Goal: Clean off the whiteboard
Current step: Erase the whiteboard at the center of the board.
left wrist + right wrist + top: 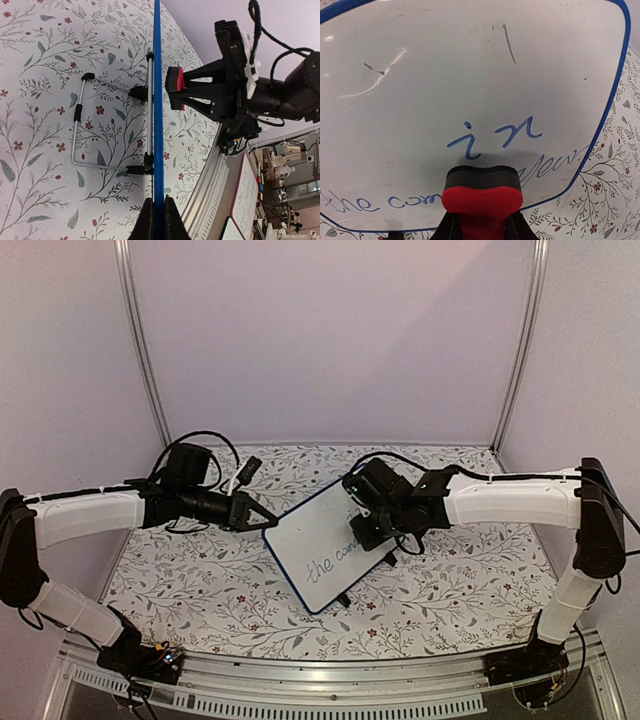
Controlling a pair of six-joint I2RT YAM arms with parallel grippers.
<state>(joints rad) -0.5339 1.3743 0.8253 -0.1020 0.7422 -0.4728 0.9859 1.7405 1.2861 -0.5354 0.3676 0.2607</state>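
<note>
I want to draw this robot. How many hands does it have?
2. The left hand grips the whiteboard by its edge; the right hand holds a red eraser close to the board's face.

One whiteboard [318,552] stood near the middle of the one floral-patterned table [200,585]. Two robot arms, the left arm [85,515] and the right arm [505,502], reached in from the near corners, carrying two grippers: the left gripper [265,522] and the right gripper [368,532]. One red eraser block [482,198], one wire stand [80,125] and two rows of blue handwriting [520,135] completed the count.
</note>
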